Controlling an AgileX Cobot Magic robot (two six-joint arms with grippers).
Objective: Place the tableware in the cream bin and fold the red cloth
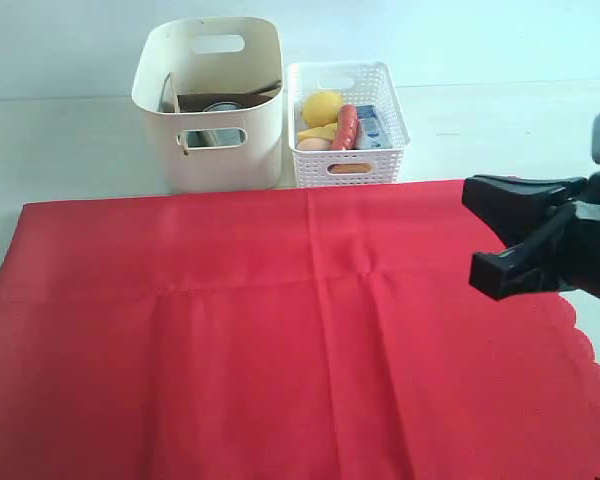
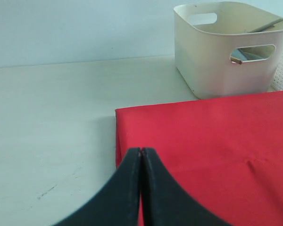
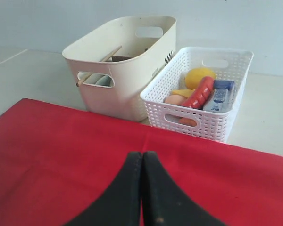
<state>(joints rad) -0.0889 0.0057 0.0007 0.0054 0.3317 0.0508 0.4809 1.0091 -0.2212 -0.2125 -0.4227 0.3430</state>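
The red cloth (image 1: 280, 330) lies spread flat over the near table, its scalloped edge (image 1: 592, 352) on the right. Behind it stands the cream bin (image 1: 212, 100) with tableware inside: a brown wooden plate (image 1: 227, 99) leans in it, a light chopstick (image 3: 111, 53) pokes up, and a pale bowl (image 3: 102, 80) shows through the handle hole. My right gripper (image 1: 483, 236) hovers over the cloth's right side, shut and empty (image 3: 142, 154). In the left wrist view, my left gripper (image 2: 141, 151) is shut with nothing in it, well above the table, short of the cloth's far left corner (image 2: 119, 113). It is out of the exterior view.
A white lattice basket (image 1: 346, 158) stands right of the cream bin, touching the cloth's far edge. It holds a lemon (image 1: 321, 105), a sausage (image 1: 346, 127), a milk carton (image 1: 370, 128) and other food. Bare pale table (image 2: 52, 117) lies left of and behind the cloth.
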